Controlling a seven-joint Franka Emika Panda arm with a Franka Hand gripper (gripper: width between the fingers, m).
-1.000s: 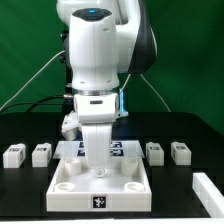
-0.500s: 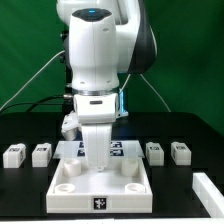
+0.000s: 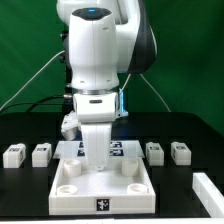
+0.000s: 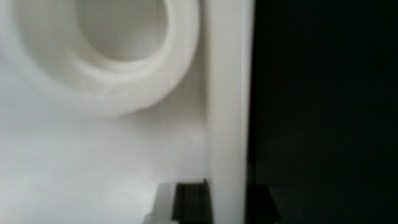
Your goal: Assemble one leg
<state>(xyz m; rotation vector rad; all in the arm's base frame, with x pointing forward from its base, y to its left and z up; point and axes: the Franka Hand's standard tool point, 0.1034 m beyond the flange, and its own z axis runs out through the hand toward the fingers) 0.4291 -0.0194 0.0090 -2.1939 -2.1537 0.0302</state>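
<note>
Four small white legs stand in a row on the black table in the exterior view: two at its left (image 3: 14,154) (image 3: 41,153) and two at its right (image 3: 154,151) (image 3: 180,152). None is held. The large white tray-like piece (image 3: 62,196) with round corner sockets lies in the front middle. My gripper (image 3: 99,168) is down on its far part. In the wrist view the gripper (image 4: 228,206) straddles the tray's thin wall (image 4: 228,100), a dark finger (image 4: 192,206) on each side, beside a round socket (image 4: 107,40).
The marker board (image 3: 127,150) lies flat behind the tray, partly hidden by my arm. A long white bar (image 3: 208,190) lies at the exterior view's front right. A green backdrop closes off the back.
</note>
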